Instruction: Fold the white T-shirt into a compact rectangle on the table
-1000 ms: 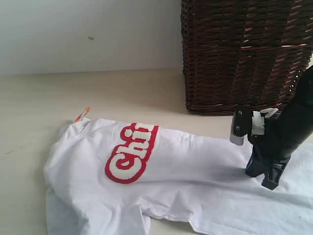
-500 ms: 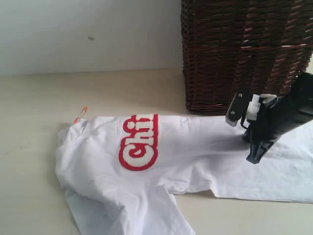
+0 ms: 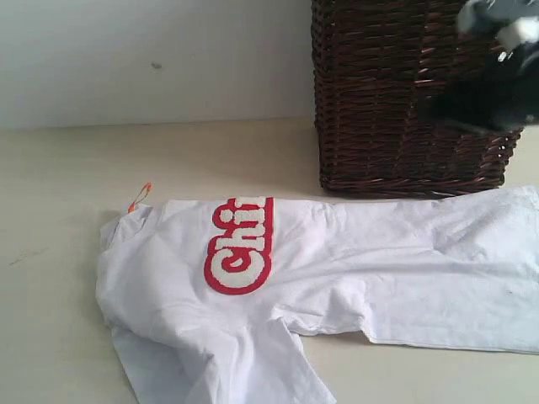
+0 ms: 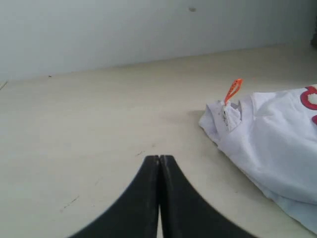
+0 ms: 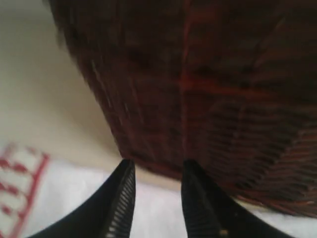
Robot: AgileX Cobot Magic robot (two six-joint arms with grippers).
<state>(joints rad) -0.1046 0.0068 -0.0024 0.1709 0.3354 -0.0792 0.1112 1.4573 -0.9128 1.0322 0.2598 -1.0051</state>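
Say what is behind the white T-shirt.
A dark wicker basket stands on the table just behind the white T-shirt, a pale wall beyond. The basket hides whatever is behind it.

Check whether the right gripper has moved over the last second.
Yes. The right gripper has lifted off the shirt and now sits blurred high in front of the basket, jaws parted and empty.

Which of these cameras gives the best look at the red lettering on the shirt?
The exterior view: the lettering on the white T-shirt is sharp there, and most of it shows. The left wrist view catches only a red sliver at the picture's edge. The right wrist view shows a blurred part of it.
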